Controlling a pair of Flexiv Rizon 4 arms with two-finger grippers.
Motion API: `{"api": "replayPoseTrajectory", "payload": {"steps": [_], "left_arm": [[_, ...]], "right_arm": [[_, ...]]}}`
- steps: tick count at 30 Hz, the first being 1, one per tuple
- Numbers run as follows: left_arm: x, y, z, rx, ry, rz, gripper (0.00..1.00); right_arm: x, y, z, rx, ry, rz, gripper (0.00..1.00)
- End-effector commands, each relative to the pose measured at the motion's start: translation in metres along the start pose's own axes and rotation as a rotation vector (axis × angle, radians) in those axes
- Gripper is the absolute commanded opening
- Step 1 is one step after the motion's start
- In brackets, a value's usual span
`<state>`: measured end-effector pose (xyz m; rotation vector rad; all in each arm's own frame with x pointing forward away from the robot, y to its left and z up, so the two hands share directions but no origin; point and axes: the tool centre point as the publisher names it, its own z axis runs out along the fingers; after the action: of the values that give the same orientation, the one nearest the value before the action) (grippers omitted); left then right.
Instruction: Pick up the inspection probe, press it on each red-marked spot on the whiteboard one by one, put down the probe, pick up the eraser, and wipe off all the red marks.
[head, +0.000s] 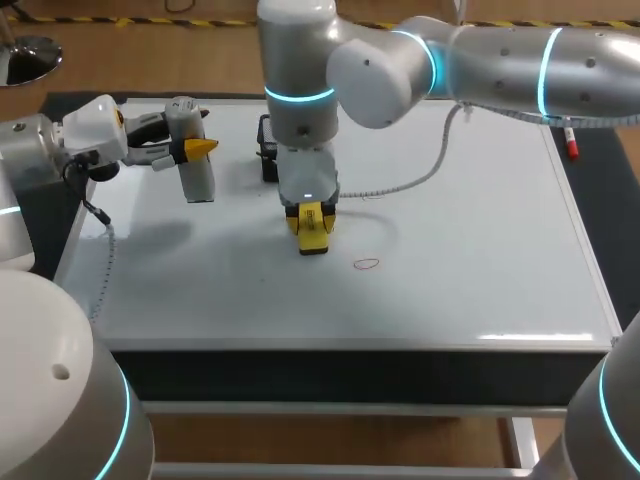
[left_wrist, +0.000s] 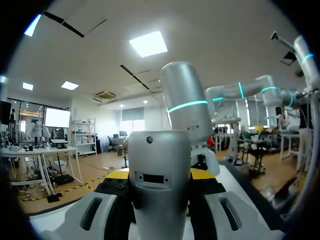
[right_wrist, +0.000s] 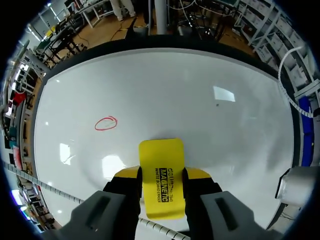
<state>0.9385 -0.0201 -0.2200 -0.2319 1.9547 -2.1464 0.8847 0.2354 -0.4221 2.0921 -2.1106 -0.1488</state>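
Observation:
My left gripper (head: 190, 150) is shut on the grey inspection probe (head: 193, 155), which hangs above the whiteboard's (head: 470, 250) far left part. In the left wrist view the probe (left_wrist: 160, 185) stands between the yellow tips of that gripper (left_wrist: 160, 175). My right arm reaches past the middle, with its gripper (head: 312, 222) shut on the yellow eraser (head: 314, 238), low at the board surface. One red oval mark (head: 367, 265) lies to the front right of the eraser. In the right wrist view the eraser (right_wrist: 161, 155) sticks out of the gripper (right_wrist: 161, 173), and the red mark (right_wrist: 106, 123) lies ahead and to one side.
A black holder (head: 267, 150) sits on the board behind the right gripper. A red marker (head: 571, 143) lies at the board's far right edge. A white coiled cable (head: 420, 180) trails across the board from the right arm.

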Motion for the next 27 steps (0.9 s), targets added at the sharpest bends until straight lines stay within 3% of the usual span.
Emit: {"api": "replayPoseTrajectory", "payload": {"steps": [1, 18, 27], "left_arm": [[0.0, 0.0, 0.0, 0.001, 0.002, 0.001, 0.0], [0.0, 0.0, 0.0, 0.001, 0.002, 0.001, 0.0], [0.0, 0.0, 0.0, 0.001, 0.002, 0.001, 0.0]], "right_arm": [[0.001, -0.007, 0.007, -0.004, 0.014, 0.007, 0.0], [0.051, -0.018, 0.009, -0.004, -0.002, 0.114, 0.0], [0.065, -0.02, 0.0, 0.015, -0.012, 0.141, 0.0]]}}
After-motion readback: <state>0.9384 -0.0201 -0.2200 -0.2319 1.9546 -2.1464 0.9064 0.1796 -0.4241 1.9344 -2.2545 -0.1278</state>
